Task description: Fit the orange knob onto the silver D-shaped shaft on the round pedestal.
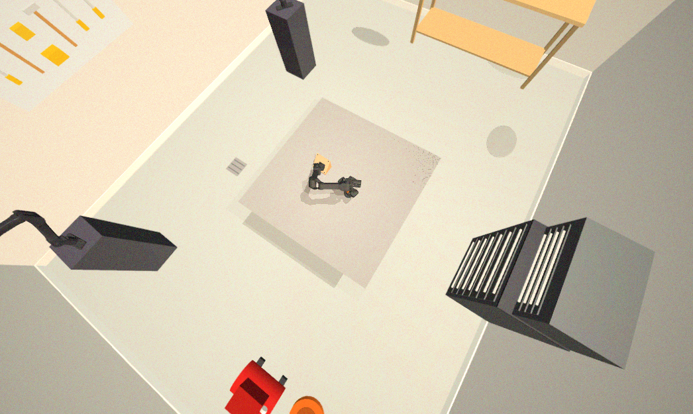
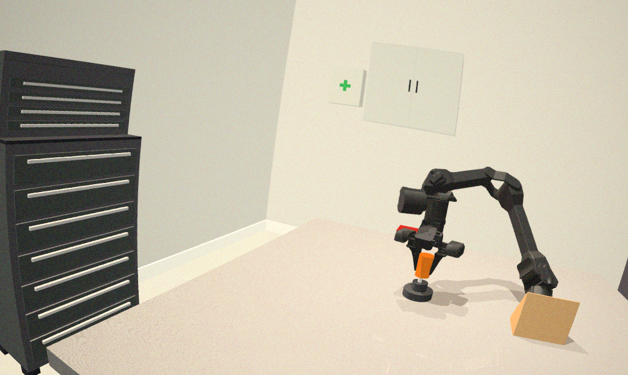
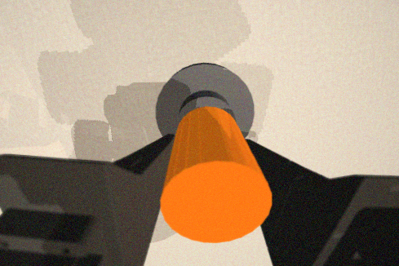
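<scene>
- We see the gripper (image 1: 350,190) (image 2: 424,269) (image 3: 208,144) holding the orange knob (image 1: 348,191) (image 2: 425,264) (image 3: 216,201), its jaws closed on the knob's two sides.
- The knob lies between the fingers, its round top showing in the wrist view. In the exterior view its lower end reaches about as low as the fingertips.
- Both are over the middle part of the counter (image 1: 377,134) (image 2: 277,306) (image 3: 334,82), well in from all four edges and corners.
- Below the knob, a short length of silver shaft (image 2: 419,279) shows above the round pedestal (image 2: 417,291) (image 3: 240,98). The knob is not fully down; we cannot tell whether the shaft tip has entered it.
- The hole and both flat sides are hidden from us. The main risk we judge is a wrong turn angle: the flats would clash and the knob would stop on the shaft's tip.
- Pressing harder then could make the knob slip upward or twist in the grip, or push the pedestal towards a counter edge.
- The knob appears to lean slightly in the exterior view; a real tilt could jam it partway.
- Letting go too soon could leave it perched, ready to topple onto the counter.
</scene>
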`<state>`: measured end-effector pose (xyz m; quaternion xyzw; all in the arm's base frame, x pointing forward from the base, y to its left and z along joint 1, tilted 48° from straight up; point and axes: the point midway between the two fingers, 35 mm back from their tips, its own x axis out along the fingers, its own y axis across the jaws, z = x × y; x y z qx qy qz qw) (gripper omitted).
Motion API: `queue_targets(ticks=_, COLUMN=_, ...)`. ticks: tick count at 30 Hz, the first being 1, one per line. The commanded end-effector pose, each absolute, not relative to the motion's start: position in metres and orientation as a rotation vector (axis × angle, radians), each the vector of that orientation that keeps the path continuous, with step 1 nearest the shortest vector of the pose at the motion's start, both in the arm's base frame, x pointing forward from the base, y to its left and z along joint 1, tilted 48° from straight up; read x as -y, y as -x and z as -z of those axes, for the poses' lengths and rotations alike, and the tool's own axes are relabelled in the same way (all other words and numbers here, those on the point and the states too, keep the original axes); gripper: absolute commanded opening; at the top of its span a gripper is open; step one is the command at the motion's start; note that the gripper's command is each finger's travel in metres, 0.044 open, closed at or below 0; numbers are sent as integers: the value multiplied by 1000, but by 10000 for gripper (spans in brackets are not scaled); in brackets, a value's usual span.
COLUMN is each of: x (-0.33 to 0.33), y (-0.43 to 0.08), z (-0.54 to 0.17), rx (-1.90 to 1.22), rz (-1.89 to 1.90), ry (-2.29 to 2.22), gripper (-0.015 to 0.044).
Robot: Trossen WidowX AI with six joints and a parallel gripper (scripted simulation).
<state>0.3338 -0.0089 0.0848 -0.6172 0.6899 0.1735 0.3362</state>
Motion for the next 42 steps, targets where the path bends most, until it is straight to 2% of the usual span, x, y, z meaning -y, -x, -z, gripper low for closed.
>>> queue_targets(ticks=1, x=10, y=-335, z=-85, rx=-1799, rz=-454, ry=1617, gripper=0)
queue_targets(ticks=14, x=7, y=-336, z=-89, rx=-1799, rz=-462, ry=1623, gripper=0)
queue_targets(ticks=22, x=8, y=-336, z=-87, rx=-1801, rz=-661, ry=1757, gripper=0)
queue_targets(ticks=42, x=11, y=-334, z=-84, rx=-1801, rz=-661, ry=1757, gripper=0)
